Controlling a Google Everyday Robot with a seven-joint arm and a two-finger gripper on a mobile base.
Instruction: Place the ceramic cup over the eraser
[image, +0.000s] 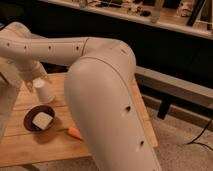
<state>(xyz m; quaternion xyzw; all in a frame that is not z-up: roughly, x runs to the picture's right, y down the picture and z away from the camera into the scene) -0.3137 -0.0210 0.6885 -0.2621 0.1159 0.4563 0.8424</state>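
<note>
The white ceramic cup (44, 92) stands at the left of the wooden table (30, 150), just behind the dark bowl. My gripper (35, 80) is at the cup's top, reaching in from the left at the end of the forearm. It does not hold the cup. The black eraser is hidden behind my big upper arm (107, 110), which fills the middle of the view.
A dark bowl (31, 126) with a pale beige block (42, 120) in it sits at the front left. An orange carrot-like piece (74, 132) pokes out beside my arm. Dark shelving runs behind the table, and the floor lies to the right.
</note>
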